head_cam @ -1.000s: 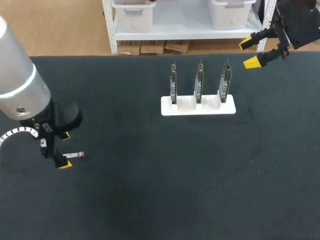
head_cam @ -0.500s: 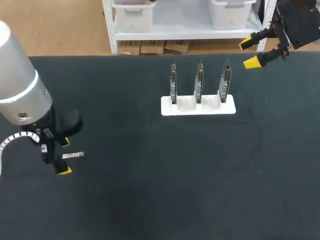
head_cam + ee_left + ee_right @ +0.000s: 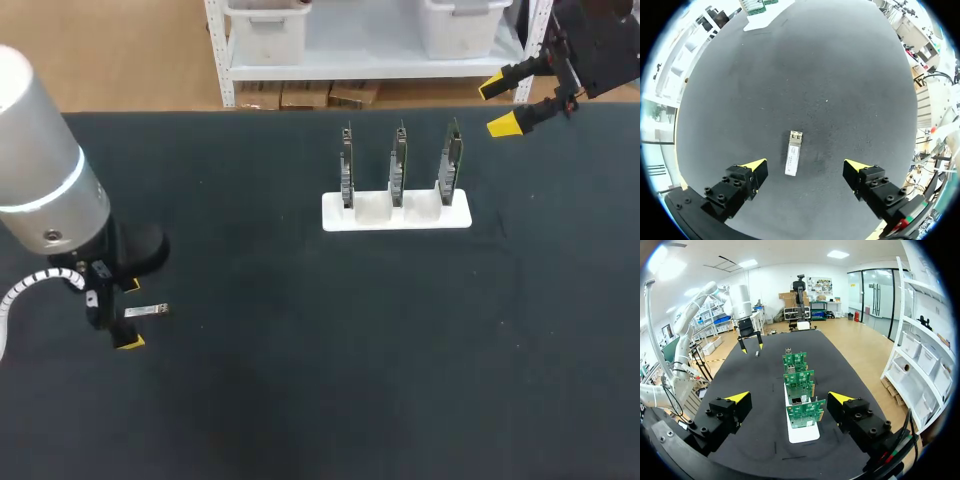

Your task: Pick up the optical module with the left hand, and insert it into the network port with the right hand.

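A dark, matte, faintly speckled mat covers the table from edge to edge. The optical module lies flat on it near the left side, well apart from the white holder (three green circuit boards stand upright in it, in a row). The module's long axis runs side to side across the table. The left jaws stand wide astride it, a yellow fingertip on either side, neither touching. Seen from the left wrist, the module crosses the line between them, its twin-socket end pointing ahead. The right jaws, wide and holding nothing, hover at the table's far right corner, facing the boards.
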You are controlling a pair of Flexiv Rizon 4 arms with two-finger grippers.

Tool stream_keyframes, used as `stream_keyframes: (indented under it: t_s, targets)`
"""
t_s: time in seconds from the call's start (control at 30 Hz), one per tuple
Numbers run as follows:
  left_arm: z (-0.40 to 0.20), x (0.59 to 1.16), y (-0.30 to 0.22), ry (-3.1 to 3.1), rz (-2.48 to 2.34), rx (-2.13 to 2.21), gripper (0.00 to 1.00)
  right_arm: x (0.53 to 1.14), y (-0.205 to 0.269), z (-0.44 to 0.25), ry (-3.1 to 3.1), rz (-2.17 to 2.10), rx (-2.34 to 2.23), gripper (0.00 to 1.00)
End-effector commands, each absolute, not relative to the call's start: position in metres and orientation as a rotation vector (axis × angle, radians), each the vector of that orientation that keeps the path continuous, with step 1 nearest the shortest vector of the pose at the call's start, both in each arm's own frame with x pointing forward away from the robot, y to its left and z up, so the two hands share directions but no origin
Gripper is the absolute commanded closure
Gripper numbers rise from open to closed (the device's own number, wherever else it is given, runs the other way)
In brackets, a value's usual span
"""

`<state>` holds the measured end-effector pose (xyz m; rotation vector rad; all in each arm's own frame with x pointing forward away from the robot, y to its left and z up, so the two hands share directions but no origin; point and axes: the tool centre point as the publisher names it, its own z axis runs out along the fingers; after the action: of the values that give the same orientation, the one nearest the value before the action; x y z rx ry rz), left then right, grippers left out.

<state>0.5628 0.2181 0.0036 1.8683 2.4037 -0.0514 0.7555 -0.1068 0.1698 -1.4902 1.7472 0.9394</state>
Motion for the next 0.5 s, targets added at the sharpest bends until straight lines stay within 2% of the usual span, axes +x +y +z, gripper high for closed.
stream_keyframes:
  t_s: [0.03, 0.5]
  targets:
    - [0.0005, 0.5619, 0.2156, 2.41, -0.031, 1.875, 0.0, 0.7543, -0.1066, 0.1698, 1.747, 0.936, -1.489, 0.0]
    - [-0.0055, 0.5669, 0.2198, 2.489, -0.011, 1.847, 0.0, 0.7543, -0.1066, 0.1698, 1.747, 0.936, -1.489, 0.0]
